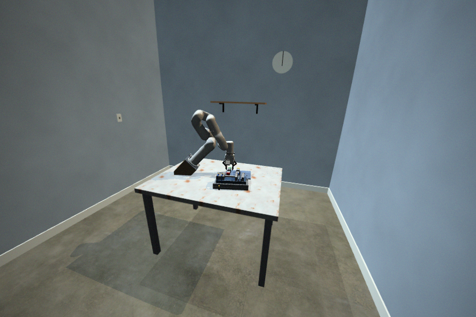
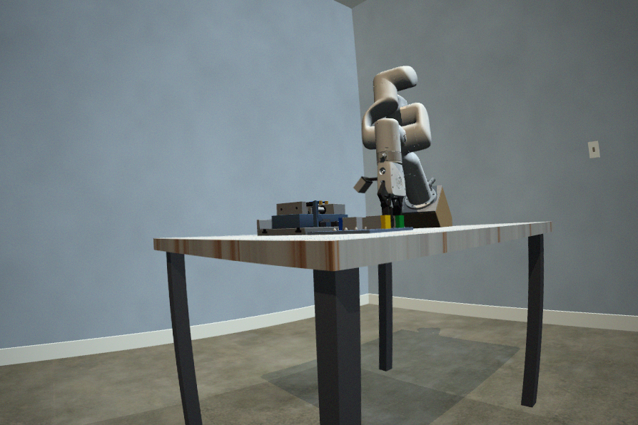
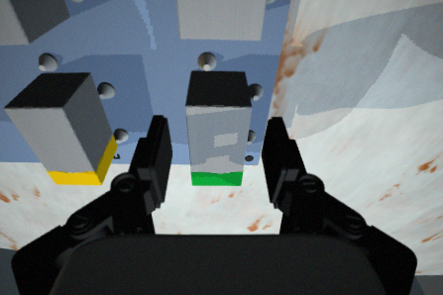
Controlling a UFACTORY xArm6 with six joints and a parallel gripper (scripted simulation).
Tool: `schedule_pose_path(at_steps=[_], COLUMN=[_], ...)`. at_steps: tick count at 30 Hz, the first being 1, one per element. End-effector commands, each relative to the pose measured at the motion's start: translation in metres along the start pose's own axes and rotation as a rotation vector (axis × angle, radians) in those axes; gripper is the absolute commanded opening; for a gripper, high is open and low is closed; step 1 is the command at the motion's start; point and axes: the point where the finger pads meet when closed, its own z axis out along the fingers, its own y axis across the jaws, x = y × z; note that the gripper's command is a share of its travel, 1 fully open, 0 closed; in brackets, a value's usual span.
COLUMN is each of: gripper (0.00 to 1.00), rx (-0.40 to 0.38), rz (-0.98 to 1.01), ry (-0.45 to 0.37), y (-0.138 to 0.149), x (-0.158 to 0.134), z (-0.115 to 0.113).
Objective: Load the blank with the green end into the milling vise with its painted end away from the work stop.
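In the wrist view, the gripper (image 3: 217, 148) body blocked the table beneath it, and its left finger (image 3: 154, 153) covered part of the infeed plate (image 3: 149, 74) beside the green-ended blank (image 3: 217, 134). Two grey blanks ahead of the gripper, one (image 3: 27, 17) to its left and one (image 3: 220, 19) straight on, were cut off by the upper edge, their painted ends unseen. From the top camera the vise (image 1: 232, 180) was too small to make out jaws or work stop

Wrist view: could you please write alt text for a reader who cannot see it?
The open gripper hangs above the green-ended blank, one finger on each side, not touching. A yellow-ended blank lies to the left on the blue infeed plate.
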Motion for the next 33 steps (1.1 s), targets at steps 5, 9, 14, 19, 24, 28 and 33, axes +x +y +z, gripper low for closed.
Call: schedule_pose_path(at_steps=[5, 9, 14, 19, 24, 28, 33], gripper=[0.63, 0.63, 0.63, 0.63, 0.63, 0.63, 0.63], rx=[0.003, 0.003, 0.003, 0.003, 0.003, 0.003, 0.003], rz=[0.000, 0.000, 0.000, 0.000, 0.000, 0.000, 0.000], ry=[-0.001, -0.001, -0.001, -0.001, -0.001, -0.001, -0.001], y=[-0.0012, -0.0012, -0.0012, -0.0012, -0.0012, -0.0012, -0.0012], x=[-0.0002, -0.0002, -0.0002, -0.0002, -0.0002, -0.0002, -0.0002], z=[0.0003, -0.0002, -0.0009, -0.0012, -0.0012, -0.0016, -0.0020])
